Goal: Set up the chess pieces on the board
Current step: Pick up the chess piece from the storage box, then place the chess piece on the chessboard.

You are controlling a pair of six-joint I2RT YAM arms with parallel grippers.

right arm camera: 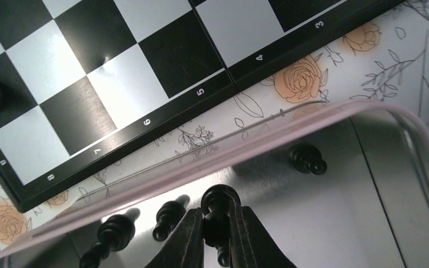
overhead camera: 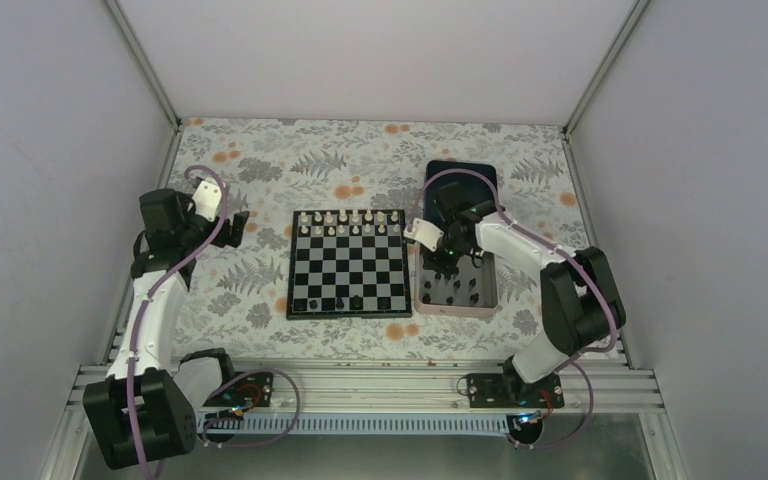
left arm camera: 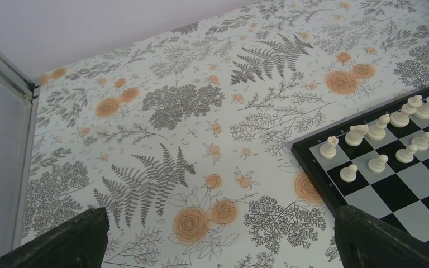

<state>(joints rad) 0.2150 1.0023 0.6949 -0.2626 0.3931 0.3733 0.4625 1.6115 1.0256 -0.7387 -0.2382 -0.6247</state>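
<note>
1. The right gripper (right arm camera: 219, 223) is pinched shut on a black chess piece (right arm camera: 220, 200). Its fingers (right arm camera: 189, 240) press the stem from both sides, and the rounded base pokes out above the tips.
2. That piece is over the floor of the silver tray (right arm camera: 335, 114), close to the pink rim. I cannot tell whether it touches the floor.
3. More chess pieces (right arm camera: 308, 159) sit loose in the tray, one at 2 o'clock of the grip and two at 9 o'clock.
4. Seen from above, the tray lies at 3 o'clock of the board (overhead camera: 348, 263), with a thin strip of cloth between them.
5. White pieces (overhead camera: 350, 222) fill the board's two rows at 12 o'clock, and a few black ones stand along its 6 o'clock row.
6. A dark blue tray (overhead camera: 480, 172) sits at 12 o'clock of the silver one, partly under the arm.
7. The left gripper (left arm camera: 219, 215) is spread wide and holds nothing. It hangs over the floral tablecloth (left arm camera: 162, 111) at 10 o'clock of the board.
</note>
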